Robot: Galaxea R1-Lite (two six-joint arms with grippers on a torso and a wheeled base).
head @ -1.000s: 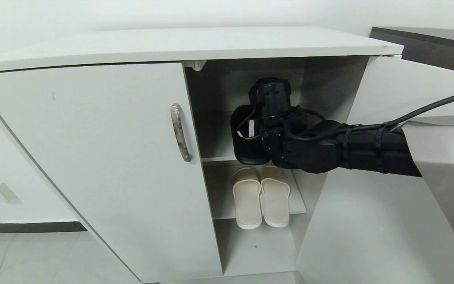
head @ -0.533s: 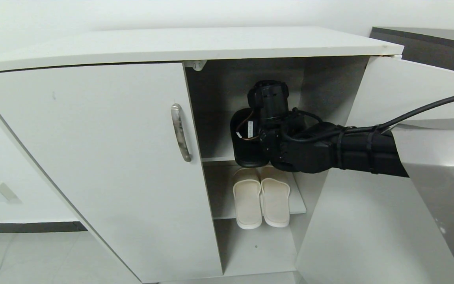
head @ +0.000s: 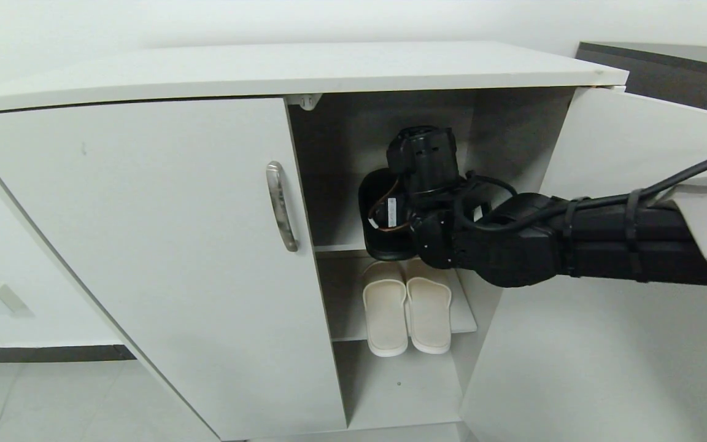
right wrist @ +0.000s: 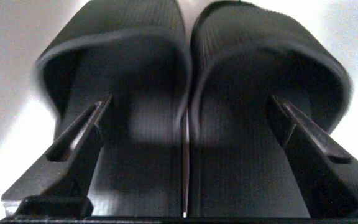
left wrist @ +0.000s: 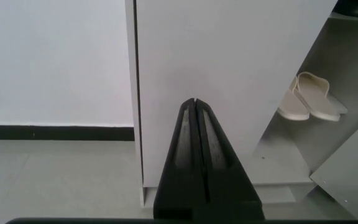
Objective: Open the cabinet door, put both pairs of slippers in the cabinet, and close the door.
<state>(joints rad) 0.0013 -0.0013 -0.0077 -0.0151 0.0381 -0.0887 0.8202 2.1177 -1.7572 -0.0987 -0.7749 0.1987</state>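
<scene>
**A:** What do we see from the head view?

**B:** We see the cabinet (head: 267, 67) with its right door (head: 574, 368) swung open and its left door (head: 145, 245) shut. The white slippers (head: 407, 304) lie side by side on the middle shelf (head: 341, 294). Above them, the right arm (head: 574, 245) is inside, at the black slippers (head: 369, 239) on the upper shelf (head: 335, 247).

**A:** And the left wrist view?

**B:** The left gripper (left wrist: 194, 109) is empty, fingers pressed together, outside the closed door.

**A:** The right wrist view?

**B:** The right gripper (right wrist: 188, 102) is spread, one finger under each black strap, pinching nothing. We judge both pairs are in. Pulling the arm out and closing the door remain.
</scene>
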